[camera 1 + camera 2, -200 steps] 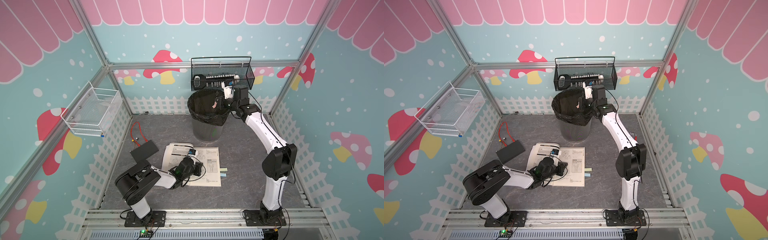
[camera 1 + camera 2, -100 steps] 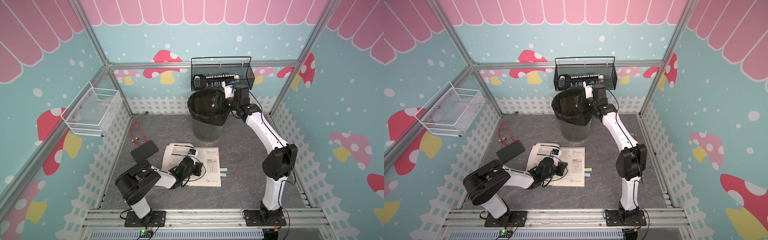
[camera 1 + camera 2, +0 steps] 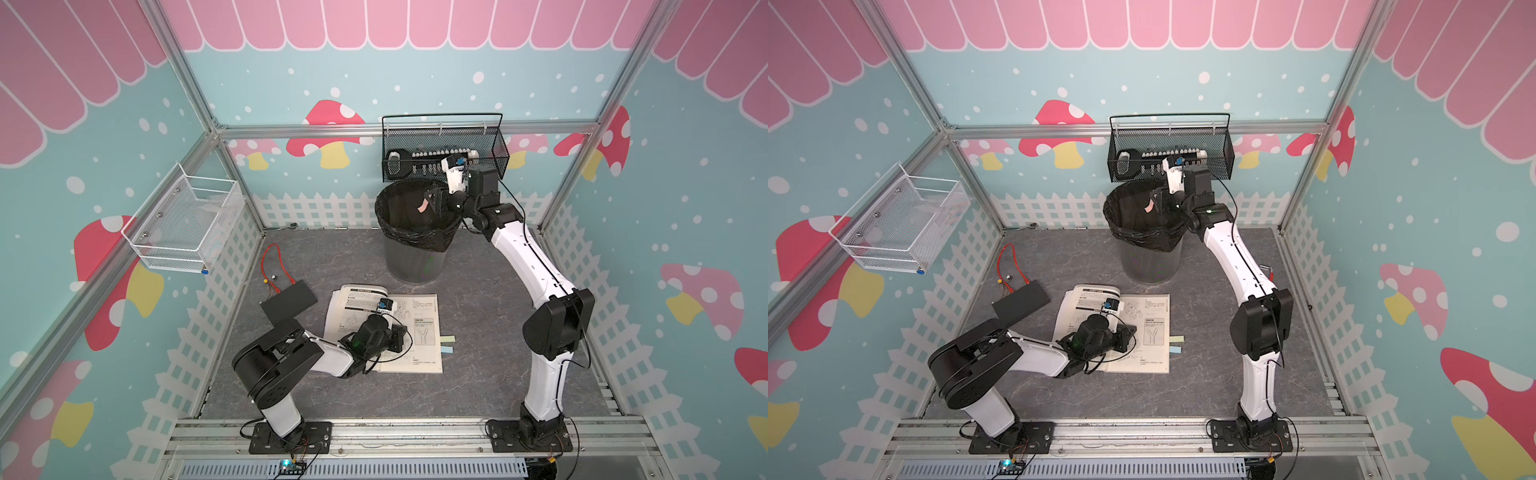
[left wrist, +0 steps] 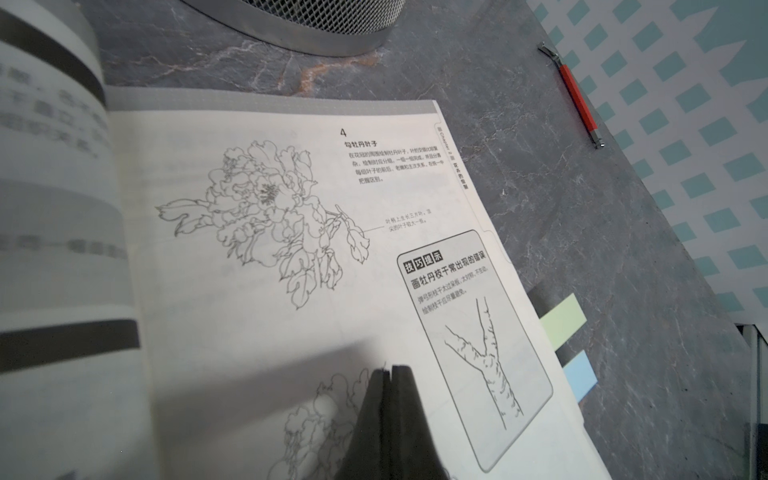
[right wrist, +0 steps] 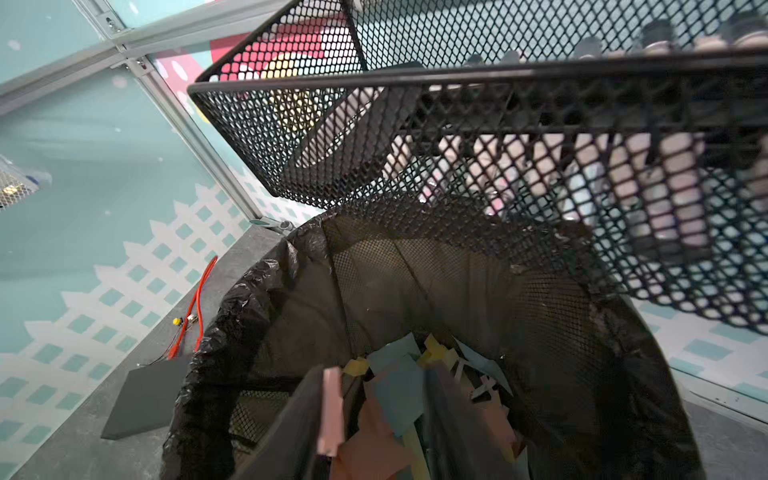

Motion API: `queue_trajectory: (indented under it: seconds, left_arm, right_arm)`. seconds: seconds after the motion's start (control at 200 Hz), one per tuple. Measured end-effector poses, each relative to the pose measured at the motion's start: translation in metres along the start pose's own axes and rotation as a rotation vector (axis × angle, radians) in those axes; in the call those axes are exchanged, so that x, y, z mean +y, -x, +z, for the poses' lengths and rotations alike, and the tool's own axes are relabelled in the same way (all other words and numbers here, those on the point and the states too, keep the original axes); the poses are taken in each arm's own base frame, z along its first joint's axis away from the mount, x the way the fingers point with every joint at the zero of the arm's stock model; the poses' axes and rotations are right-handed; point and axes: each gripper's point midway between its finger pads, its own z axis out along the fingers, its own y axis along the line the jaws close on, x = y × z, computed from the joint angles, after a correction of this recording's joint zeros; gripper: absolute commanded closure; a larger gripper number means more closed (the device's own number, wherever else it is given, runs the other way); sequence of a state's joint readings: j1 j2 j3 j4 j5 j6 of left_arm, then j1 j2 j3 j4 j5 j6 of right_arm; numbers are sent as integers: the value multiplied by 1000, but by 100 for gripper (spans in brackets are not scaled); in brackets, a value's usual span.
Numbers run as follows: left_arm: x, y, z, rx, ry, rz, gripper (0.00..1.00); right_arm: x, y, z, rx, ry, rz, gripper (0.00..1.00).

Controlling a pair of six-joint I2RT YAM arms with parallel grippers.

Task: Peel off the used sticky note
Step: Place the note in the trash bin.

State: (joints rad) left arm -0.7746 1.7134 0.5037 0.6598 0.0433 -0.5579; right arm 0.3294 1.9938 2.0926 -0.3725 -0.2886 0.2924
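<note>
Above the tabletop [image 3: 478, 395], over the bin [image 5: 232, 299], my right gripper [image 5: 376, 374] has its jaws apart and my left gripper [image 4: 390, 370] has its jaws closed. The featherlight sticky note [image 5: 331, 411] seemingly clings on, so I'd pinch its loose end.

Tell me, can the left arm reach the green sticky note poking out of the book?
Probably yes. The left tool rests shut on the open page, the green sticky note sticks out nearby, and nothing lies between.

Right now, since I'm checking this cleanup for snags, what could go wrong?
The pink sticky note clings to one finger of the open right claw above the trash bin; it may ride back out. The black mesh basket hangs close overhead; rising could strike it.
</note>
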Motion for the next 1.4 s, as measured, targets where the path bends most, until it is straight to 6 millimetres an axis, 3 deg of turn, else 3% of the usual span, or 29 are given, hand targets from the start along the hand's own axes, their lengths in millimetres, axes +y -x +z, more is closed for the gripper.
queue_trajectory:
  seconds: [0.03, 0.05, 0.075, 0.125, 0.435, 0.695, 1.401]
  left_arm:
    - [0, 0, 0, 0, 0, 0, 100]
    - [0, 0, 0, 0, 0, 0, 100]
    - [0, 0, 0, 0, 0, 0, 100]
    - [0, 0, 0, 0, 0, 0, 100]
    - [0, 0, 0, 1, -2, 0, 100]
    - [0, -1, 0, 2, -2, 0, 100]
    - [-1, -2, 2, 4, -9, 0, 100]
  right_arm:
    - [1, -2, 1, 6, 2, 0, 51]
    - [1, -4, 3, 11, 1, 8, 38]
    - [0, -5, 4, 16, -2, 5, 30]
    - [0, -8, 7, 23, -7, 3, 26]
    - [19, -11, 32, 53, 1, -57, 25]
    - [52, -42, 60, 130, 52, -93, 25]
    - [90, -47, 56, 155, 184, -98, 23]
